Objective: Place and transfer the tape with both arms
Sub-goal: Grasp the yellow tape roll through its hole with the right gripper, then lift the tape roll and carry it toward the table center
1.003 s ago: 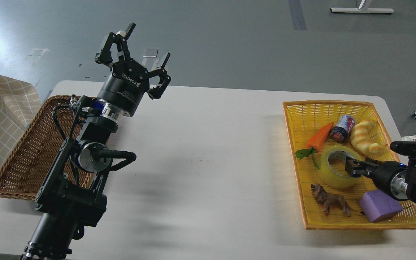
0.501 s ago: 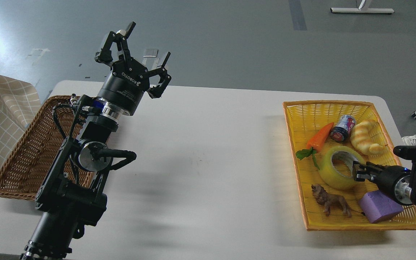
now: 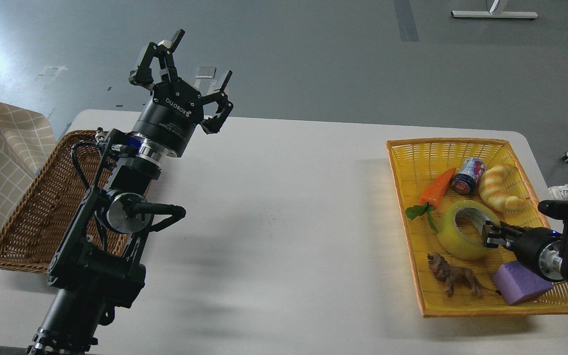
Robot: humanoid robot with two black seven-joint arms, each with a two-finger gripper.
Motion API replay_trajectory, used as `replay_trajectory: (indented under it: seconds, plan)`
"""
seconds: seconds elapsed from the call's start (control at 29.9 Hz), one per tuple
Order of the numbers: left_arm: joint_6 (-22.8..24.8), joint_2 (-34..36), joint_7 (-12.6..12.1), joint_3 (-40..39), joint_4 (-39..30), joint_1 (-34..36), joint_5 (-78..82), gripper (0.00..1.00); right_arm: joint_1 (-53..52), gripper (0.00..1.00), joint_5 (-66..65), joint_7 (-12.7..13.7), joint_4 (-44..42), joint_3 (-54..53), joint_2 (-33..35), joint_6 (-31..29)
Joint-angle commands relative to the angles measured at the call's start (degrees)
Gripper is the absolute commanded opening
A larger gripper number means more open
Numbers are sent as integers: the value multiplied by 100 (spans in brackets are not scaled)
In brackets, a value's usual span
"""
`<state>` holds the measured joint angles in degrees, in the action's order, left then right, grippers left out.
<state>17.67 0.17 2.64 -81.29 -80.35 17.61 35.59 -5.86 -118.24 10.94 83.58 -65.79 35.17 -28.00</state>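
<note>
My right end effector [image 3: 487, 235] pinches the right wall of the tape [image 3: 463, 230], which stands tilted in the yellow basket [image 3: 442, 146]; core axis faces me. My left end effector [image 3: 185, 64], spread wide, hangs well apart across the counter [image 3: 284, 207].

The white table [image 3: 284, 212] has rounded far corners and stands on a grey floor [image 3: 313, 54]. Two baskets lie directly on the table. The brown wicker basket [image 3: 27, 217] lies at the left edge of the table, partly hidden behind a black arm. The yellow basket [image 3: 412, 207] lies near the right edge of the table, well apart from the brown one. Between the two baskets the table surface carries only soft shadows.
</note>
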Motion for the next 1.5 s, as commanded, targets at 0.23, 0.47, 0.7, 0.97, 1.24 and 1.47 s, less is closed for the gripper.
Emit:
replay_trajectory:
  seconds: [0.23,0.47,0.7,0.97,1.24,1.47]
  plan:
    - [8,9,0,-1,1,-20,0,98,-12,0,503,40,88,-425,25,0]
    - [8,0,0,-1,1,-29,0,98,-47,0,591,40,308,-461,139,0]
    - [-1,-9,0,-1,-7,-47,9,98,-634,0,925,67,335,-584,166,0]
    - [-1,0,0,-1,-7,-47,9,98,-1952,0,1154,84,229,-287,-36,0]
    - [-1,-9,0,8,-7,-56,9,98,-2780,0,1092,102,-61,699,-748,0]
    - [-1,0,0,-1,-7,-56,0,98,-3325,0,1145,75,-544,1569,-1372,0]
